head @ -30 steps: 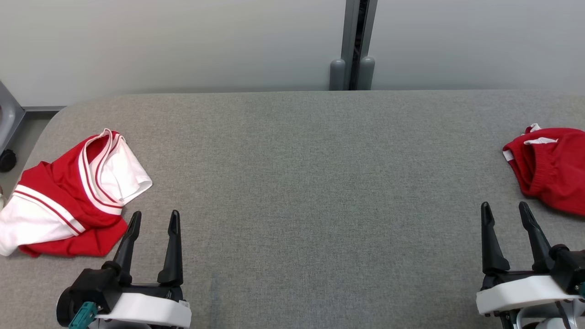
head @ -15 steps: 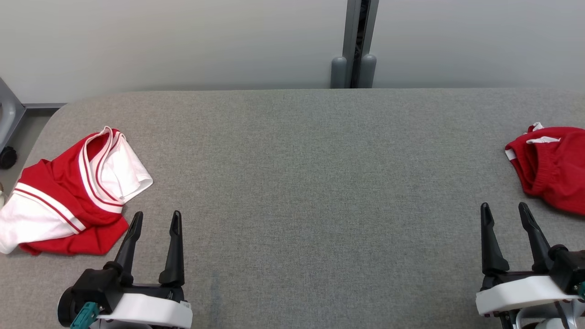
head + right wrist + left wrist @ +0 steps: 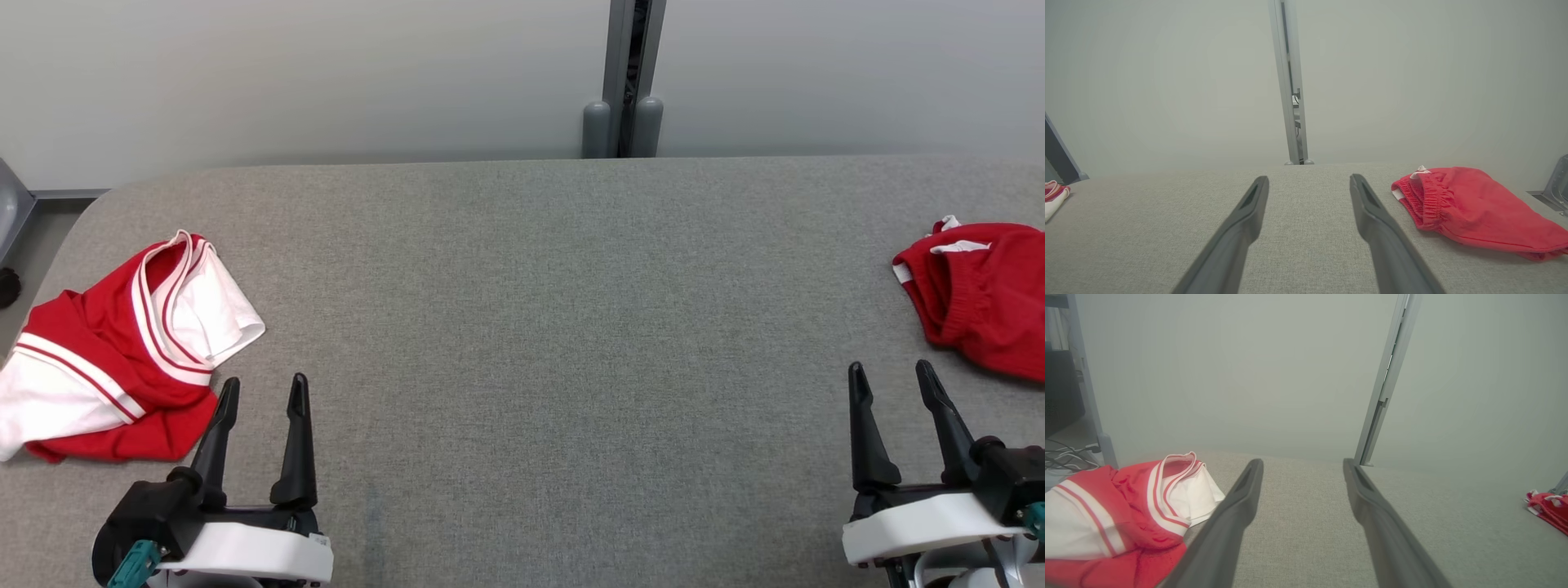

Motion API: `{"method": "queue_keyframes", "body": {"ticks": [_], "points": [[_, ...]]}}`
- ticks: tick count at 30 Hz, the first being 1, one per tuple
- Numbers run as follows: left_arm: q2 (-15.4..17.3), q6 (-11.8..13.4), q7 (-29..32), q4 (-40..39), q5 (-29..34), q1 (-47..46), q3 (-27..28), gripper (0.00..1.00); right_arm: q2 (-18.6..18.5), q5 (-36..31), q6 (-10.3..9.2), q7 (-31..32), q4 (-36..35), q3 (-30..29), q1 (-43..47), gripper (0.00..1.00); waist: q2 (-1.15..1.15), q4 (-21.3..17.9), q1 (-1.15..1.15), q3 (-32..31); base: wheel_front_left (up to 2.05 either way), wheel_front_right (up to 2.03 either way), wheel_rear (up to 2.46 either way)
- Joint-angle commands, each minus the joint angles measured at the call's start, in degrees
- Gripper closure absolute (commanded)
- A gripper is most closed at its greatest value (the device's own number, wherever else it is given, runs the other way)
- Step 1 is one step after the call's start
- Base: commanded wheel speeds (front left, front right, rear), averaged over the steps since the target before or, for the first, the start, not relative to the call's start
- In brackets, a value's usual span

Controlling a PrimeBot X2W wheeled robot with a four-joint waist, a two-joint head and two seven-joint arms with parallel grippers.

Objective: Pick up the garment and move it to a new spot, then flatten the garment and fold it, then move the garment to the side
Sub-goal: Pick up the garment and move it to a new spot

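Note:
A crumpled red-and-white garment (image 3: 122, 343) lies at the table's left end, seen close up in the left wrist view (image 3: 1126, 506). My left gripper (image 3: 265, 380) hovers open just right of it, fingers apart and nothing between them (image 3: 1302, 462). A second, all-red garment (image 3: 988, 294) with an elastic waistband lies bunched at the right end (image 3: 1470, 204). My right gripper (image 3: 889, 366) stands open a little in front and to the left of it, empty (image 3: 1309, 178).
The grey fabric-covered table (image 3: 522, 327) stretches between the two garments. A pale wall with a grey upright post (image 3: 624, 82) stands behind its far edge. A dark caster (image 3: 8, 286) sits on the floor past the left corner.
The whole head view has shifted slightly, so the camera moved. Both garments lie as before and both grippers stay open.

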Motion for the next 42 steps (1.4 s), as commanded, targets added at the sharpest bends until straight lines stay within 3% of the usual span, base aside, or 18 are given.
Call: {"method": "queue_keyframes", "body": {"ticks": [1,8,27,35,42], "points": [[0.2,0.04,-0.1,0.01,0.02,-0.29,0.18,0.0,-0.42,0.32,0.02,-0.18,-0.24,0.19,0.27,0.0,0.0,0.05,0.0,-0.06,0.0,0.0,0.0],[0.22,0.39,-0.09,0.43,-0.08,-0.21,-0.67,0.0,-1.22,1.25,0.02,-0.18,-0.45,2.8,1.0,0.0,0.0,3.35,0.0,-0.45,0.0,0.0,0.0],[0.19,0.86,-0.1,1.22,-1.01,2.76,-0.43,0.0,-1.82,1.75,0.02,-0.19,0.63,8.42,2.19,0.0,0.0,22.55,0.0,-2.42,0.0,0.0,0.0],[0.2,0.71,-0.1,0.97,-0.85,3.58,-0.66,0.0,-1.23,1.72,0.02,-0.18,0.72,8.66,2.56,0.0,0.0,26.99,0.0,-2.66,0.0,0.0,0.0],[0.2,1.03,-0.1,0.75,-0.84,3.93,-0.71,0.0,-1.12,1.55,0.02,-0.18,0.94,8.84,2.65,0.0,0.0,28.18,0.0,-2.87,0.0,0.0,0.0]]}}
